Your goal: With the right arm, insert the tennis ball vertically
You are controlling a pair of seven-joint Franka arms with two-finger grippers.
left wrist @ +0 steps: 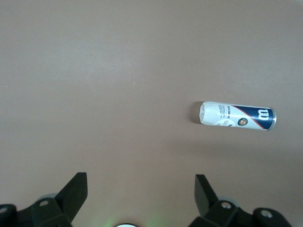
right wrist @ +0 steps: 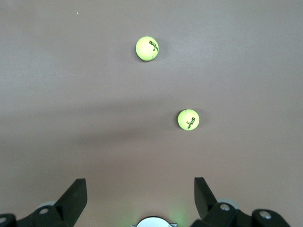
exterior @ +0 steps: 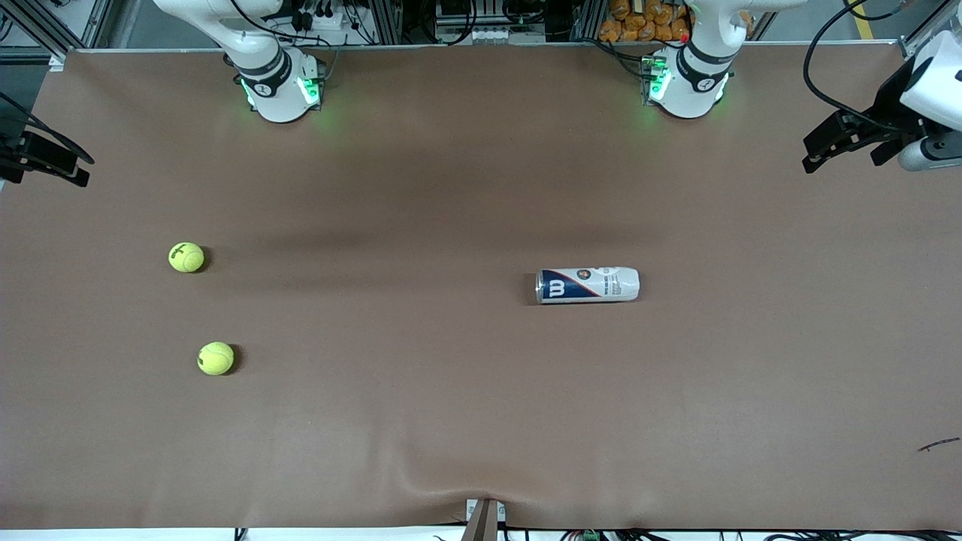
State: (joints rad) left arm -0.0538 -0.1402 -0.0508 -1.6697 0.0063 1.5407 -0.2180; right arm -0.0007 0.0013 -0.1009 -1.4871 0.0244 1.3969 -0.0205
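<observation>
Two fuzzy yellow-green tennis balls toward the right arm's end of the brown table; white-and-navy cylindrical ball can on its side, well apart.
Pre-grasp step: right gripper and left gripper raised, wide, empty. Next, probably: standing can upright, then ball pickup.

Two fuzzy yellow-green tennis balls carry dark lettering; the plastic ball can is navy and white; the tabletop is plain brown.
</observation>
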